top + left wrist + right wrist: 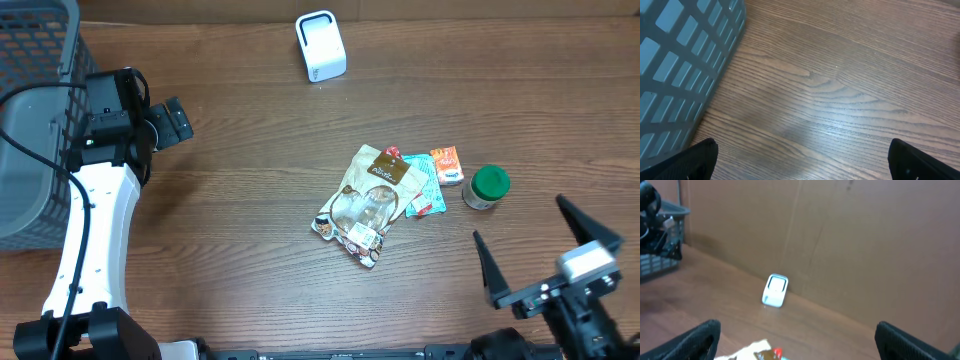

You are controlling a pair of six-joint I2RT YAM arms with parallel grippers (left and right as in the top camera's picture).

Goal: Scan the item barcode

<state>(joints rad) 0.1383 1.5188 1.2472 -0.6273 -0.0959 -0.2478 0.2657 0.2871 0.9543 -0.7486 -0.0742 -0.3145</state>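
Overhead view: I am seeing the whole table (250, 220), with the white scanner (320, 46) standing at its far edge. The snack pouch (368, 197) is lying flat well in front of the scanner, slightly to its right. The pouch is showing a brown top, a clear window and a white label near its lower end. I cannot tell whether that label is carrying the barcode.

A teal packet (428, 185) is touching the pouch's right edge. An orange carton (447, 165) and a green-lidded jar (488, 187) are sitting just beyond it, farther right of the scanner.

The left gripper (180, 122) is hanging with its fingers wide apart and holding nothing, far left of the scanner beside the grey basket (35, 110). The right gripper (535, 245) is likewise spread and empty, in front of the scanner past the jar.

Left wrist view: only the basket wall (680, 65) and bare wood are showing.

Right wrist view: the scanner's front face (775, 290) is showing against a cardboard wall (865, 240)
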